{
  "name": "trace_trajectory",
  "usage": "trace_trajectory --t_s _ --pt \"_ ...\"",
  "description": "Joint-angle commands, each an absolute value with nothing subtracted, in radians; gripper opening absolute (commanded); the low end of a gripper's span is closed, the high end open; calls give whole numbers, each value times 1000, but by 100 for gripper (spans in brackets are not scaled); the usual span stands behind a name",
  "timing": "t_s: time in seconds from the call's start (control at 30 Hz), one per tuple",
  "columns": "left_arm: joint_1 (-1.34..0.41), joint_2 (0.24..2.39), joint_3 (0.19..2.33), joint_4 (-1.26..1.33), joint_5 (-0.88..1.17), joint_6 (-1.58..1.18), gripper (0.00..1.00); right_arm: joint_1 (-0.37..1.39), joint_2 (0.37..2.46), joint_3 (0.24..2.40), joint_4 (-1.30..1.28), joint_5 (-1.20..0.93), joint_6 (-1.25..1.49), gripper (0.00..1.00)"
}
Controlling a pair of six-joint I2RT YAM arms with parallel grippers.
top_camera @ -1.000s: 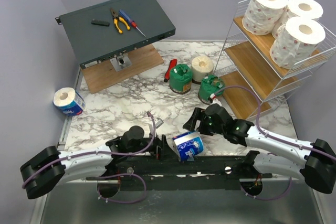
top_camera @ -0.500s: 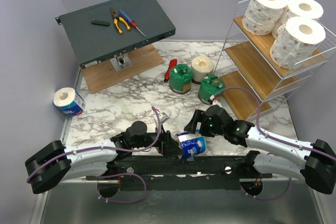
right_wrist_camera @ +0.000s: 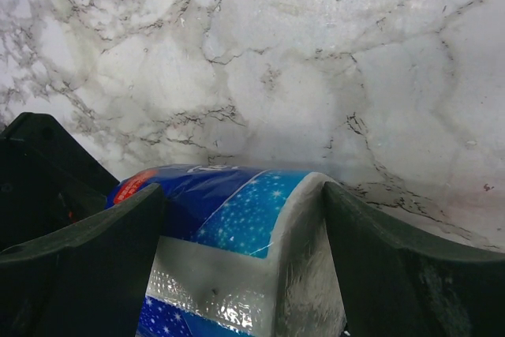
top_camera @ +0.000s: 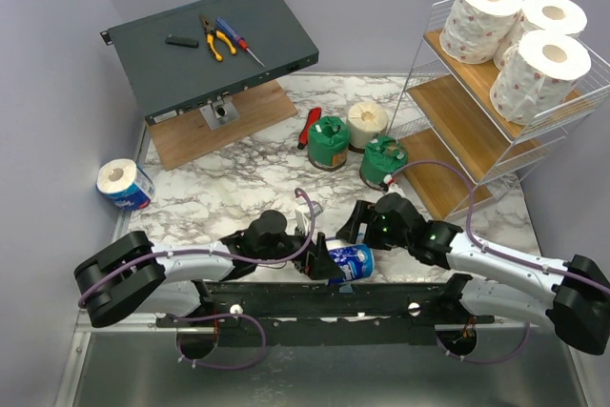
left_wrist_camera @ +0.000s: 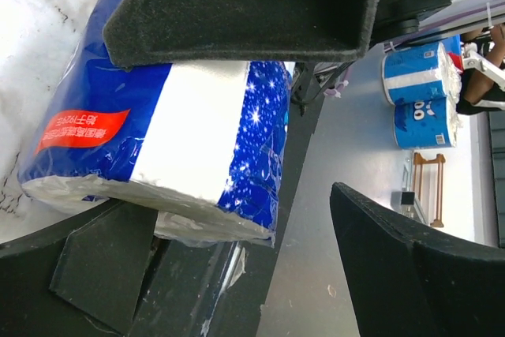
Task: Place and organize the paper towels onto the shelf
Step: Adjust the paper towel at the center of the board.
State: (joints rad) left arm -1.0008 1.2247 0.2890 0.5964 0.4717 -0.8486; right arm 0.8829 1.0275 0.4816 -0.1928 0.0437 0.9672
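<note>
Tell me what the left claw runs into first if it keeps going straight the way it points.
The blue-wrapped roll at the table's near edge: the left claw points right at it, one finger already along its side. Just beyond sits the right claw.

Three white pink-specked rolls on the shelf. Two blue-wrapped rolls: one at the near edge, one far left. Two green-wrapped rolls. One cream roll. Eight rolls total. One red-handled tool. One grey box.
</note>
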Motion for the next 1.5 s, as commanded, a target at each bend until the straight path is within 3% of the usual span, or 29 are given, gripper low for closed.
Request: trace_trajectory --t_s 0.0,0.2,0.43,0.53,0.73,0.93,1.13,1.47 --pt "-993 1279 361 698 464 -806 89 895 980 446 -145 -8 991 83" --pt "-989 1310 375 704 418 -798 75 895 910 419 -142 28 996 83" --pt "-989 1267 389 639 372 -755 36 895 839 405 -153 61 988 83" --pt "-989 1229 386 615 350 -740 29 894 822 406 -163 78 982 83" --pt "-990 1118 455 380 290 -677 28 895 778 470 -266 176 941 83" --pt "-991 1031 694 -134 108 -495 28 894 758 604 -450 331 868 84" --pt "-991 1176 983 -549 -123 -395 29 896 806 690 -558 428 823 84" --pt "-1005 1453 1271 -768 -246 -333 30 895 862 731 -611 499 816 83"
